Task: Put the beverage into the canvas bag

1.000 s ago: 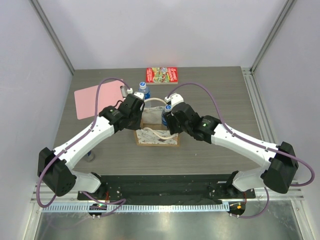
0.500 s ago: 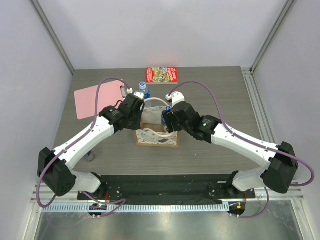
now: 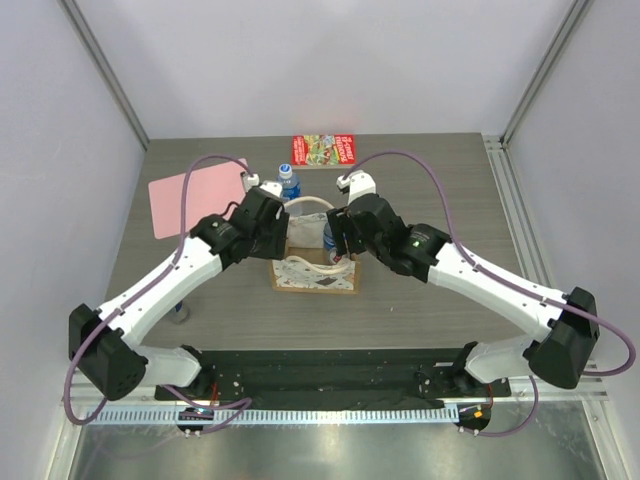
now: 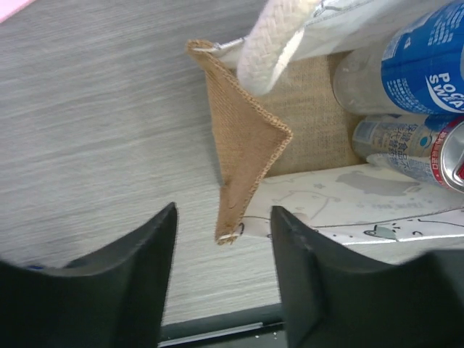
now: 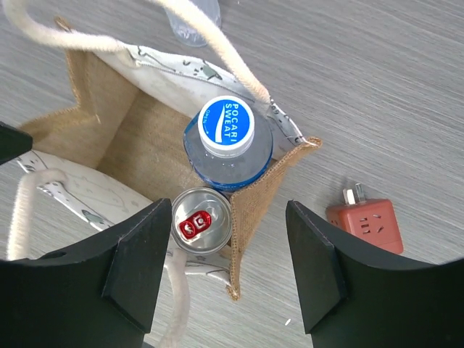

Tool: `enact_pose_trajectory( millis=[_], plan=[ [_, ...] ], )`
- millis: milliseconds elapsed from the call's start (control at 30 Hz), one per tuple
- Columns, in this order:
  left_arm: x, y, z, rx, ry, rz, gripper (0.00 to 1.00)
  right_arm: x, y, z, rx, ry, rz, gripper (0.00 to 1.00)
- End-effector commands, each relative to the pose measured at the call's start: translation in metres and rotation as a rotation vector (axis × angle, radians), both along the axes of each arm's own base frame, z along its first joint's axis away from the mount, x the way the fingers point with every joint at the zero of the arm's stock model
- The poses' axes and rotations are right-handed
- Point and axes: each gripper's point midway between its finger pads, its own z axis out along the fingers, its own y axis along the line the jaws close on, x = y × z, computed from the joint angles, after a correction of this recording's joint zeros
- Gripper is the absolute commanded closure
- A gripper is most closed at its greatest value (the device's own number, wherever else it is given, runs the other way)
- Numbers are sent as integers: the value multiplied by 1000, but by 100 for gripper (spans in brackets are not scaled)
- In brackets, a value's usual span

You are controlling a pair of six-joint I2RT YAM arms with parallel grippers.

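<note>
The canvas bag (image 5: pixel 116 138) stands open, cream with brown edges and white rope handles (image 5: pixel 210 51); in the top view the canvas bag (image 3: pixel 300 272) sits between both arms. Inside it a Pocari Sweat beverage bottle (image 5: pixel 227 138) stands upright, with a silver can with a red tab (image 5: pixel 201 220) beside it. My right gripper (image 5: pixel 230 250) hangs open above the bag's corner and touches neither drink. My left gripper (image 4: pixel 225 246) is open too, with the bag's brown side fold (image 4: pixel 246 138) just beyond its fingertips and not touching it. The same bottle (image 4: pixel 413 65) and can (image 4: pixel 453 156) show there.
A clear bottle with a blue cap (image 3: pixel 288 181) stands on the table behind the bag. Further back lies a red book (image 3: pixel 323 150), and a pink sheet (image 3: pixel 195 200) lies at the left. A red plug adapter (image 5: pixel 366 223) lies right of the bag.
Both grippers have opened. The left one has let go of the bag's side. The right one has let go of the drink, now standing in the bag, and risen a little.
</note>
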Motion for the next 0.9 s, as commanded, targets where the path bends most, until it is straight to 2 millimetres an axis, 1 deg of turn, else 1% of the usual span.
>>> enact_pose_trajectory(
  millis=[0,33,67,100,133,167,200,233,267,300,367,433,467,500,567,600,633,667,733,767,833,867],
  plan=[
    [11,9,39,-53,-124,83,36,-1,-9,44,99,-62,-53,31],
    [11,12,51,-65,-153,97,18,-3,-11,47,108,-66,-54,31],
    [13,16,63,-67,-185,120,11,-5,-11,48,117,-65,-53,31],
    [11,21,70,-60,-196,136,3,-6,-13,49,120,-67,-53,31],
    [10,27,78,-60,-214,158,2,-9,-16,56,136,-78,-52,31],
    [10,32,94,-73,-250,182,0,-11,-18,55,136,-78,-52,31],
    [7,45,100,-39,-268,225,0,-12,-20,56,141,-83,-55,31],
    [6,51,107,-40,-283,258,0,-14,-23,60,149,-90,-56,31],
    [4,60,119,-46,-315,294,0,-15,-25,59,155,-91,-60,31],
    [-1,73,122,-10,-325,339,0,-17,-24,60,164,-92,-52,31],
    [-8,86,131,-24,-346,408,0,-19,-25,58,172,-90,-45,31],
    [-18,101,129,-1,-340,467,0,-21,-25,57,181,-89,-39,31],
    [-22,105,128,-26,-338,513,0,-21,-25,56,187,-94,-37,31],
    [-31,114,125,-11,-322,534,0,-22,-24,53,184,-91,-33,31],
    [-39,125,121,-13,-315,591,0,-23,-27,50,187,-103,-35,32],
    [-48,135,119,9,-300,613,0,-23,-28,49,191,-112,-38,32],
    [-53,142,118,13,-297,637,0,-22,-30,48,193,-120,-39,31],
    [-58,151,111,36,-279,664,1,-22,-31,45,190,-125,-40,31],
    [-68,161,105,26,-270,716,1,-23,-31,42,193,-125,-37,31],
    [-75,172,91,64,-238,752,1,-24,-30,39,192,-118,-30,31],
    [-84,184,79,80,-212,795,2,-25,-28,36,196,-111,-20,31],
    [-89,197,69,102,-183,853,2,-26,-27,34,196,-108,-14,31]
  ],
)
